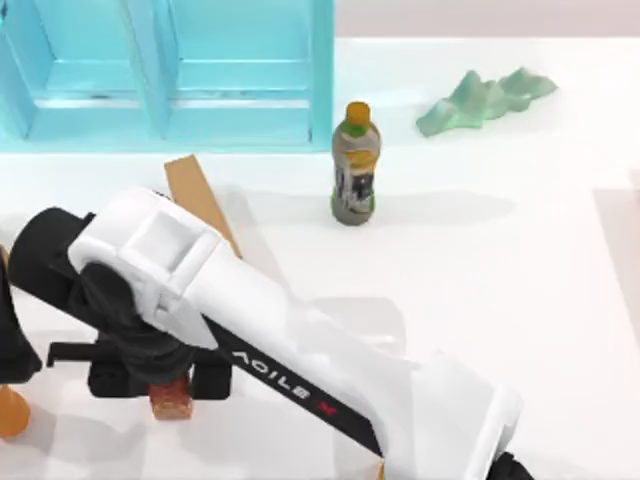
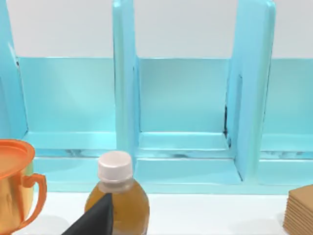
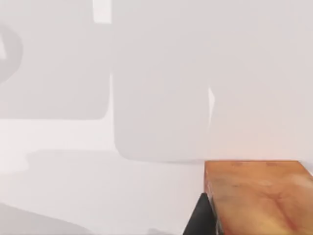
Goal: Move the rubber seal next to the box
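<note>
From above, your right claw point(image 1: 172, 385) sits low at the counter's point(image 1: 520, 300) front left, straddling the small reddish-brown glossy rubber seal point(image 1: 172, 400); can't tell if it's clamped yet. The long tan cuboid box point(image 1: 200, 200) lies just behind.

Left wrist: turquoise shelf rack point(image 2: 186, 98), amber bottle.

Right wrist: seal point(image 3: 259, 196) sits right against a dark finger point(image 3: 201, 218), so get a firm squeeze before lifting.

Turquoise shelf point(image 2: 186, 98), amber bottle point(image 2: 117, 205), orange cup point(image 2: 17, 186), tan cuboid point(image 2: 301, 213).
</note>
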You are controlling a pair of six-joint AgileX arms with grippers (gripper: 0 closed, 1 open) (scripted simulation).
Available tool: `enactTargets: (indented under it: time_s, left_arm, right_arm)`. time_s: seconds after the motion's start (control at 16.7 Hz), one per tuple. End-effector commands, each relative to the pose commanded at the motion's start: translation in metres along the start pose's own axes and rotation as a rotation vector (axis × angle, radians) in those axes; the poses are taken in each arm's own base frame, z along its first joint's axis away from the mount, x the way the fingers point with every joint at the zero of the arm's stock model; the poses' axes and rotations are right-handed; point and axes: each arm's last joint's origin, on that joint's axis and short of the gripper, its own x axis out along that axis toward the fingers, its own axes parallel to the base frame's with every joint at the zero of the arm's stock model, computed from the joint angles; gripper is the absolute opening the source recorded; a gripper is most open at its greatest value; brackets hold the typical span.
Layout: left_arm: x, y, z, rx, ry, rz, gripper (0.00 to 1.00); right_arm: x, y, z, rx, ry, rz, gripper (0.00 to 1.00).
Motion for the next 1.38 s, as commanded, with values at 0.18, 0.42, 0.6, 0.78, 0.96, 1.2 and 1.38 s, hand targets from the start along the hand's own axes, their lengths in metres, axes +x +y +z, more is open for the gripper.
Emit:
enactTargets:
  time_s: [0.18, 0.42, 0.6, 0.78, 0.96, 1.2, 1.38]
  left_arm:
    - [0.000, 0.000, 0.000, 0.000, 0.000, 0.000, 1.00]
    - [0.000, 0.000, 0.000, 0.000, 0.000, 0.000, 1.00]
    - [0.000, 0.000, 0.000, 0.000, 0.000, 0.000, 1.00]
    - [0.000, 0.000, 0.000, 0.000, 0.000, 0.000, 1.00]
    - [0.000, 0.000, 0.000, 0.000, 0.000, 0.000, 1.00]
    - [0.000, 0.000, 0.000, 0.000, 0.000, 0.000, 1.00]
    - [0.000, 0.000, 0.000, 0.000, 0.000, 0.000, 1.00]
  right_arm:
    - [0.000, 0.000, 0.000, 0.000, 0.000, 0.000, 0.00]
    - [-0.022, 0.011, 0.001, -0.004, -0.031, 0.086, 0.00]
    - [-0.042, 0.011, 0.003, -0.004, -0.026, 0.076, 0.00]
    - [-0.060, 0.011, 0.004, -0.005, -0.027, 0.079, 0.00]
    - [-0.061, 0.011, 0.004, -0.005, -0.027, 0.080, 0.00]
    - [-0.070, 0.005, 0.014, -0.004, -0.033, 0.100, 0.00]
    - [-0.107, -0.019, 0.052, 0.000, -0.065, 0.172, 0.00]
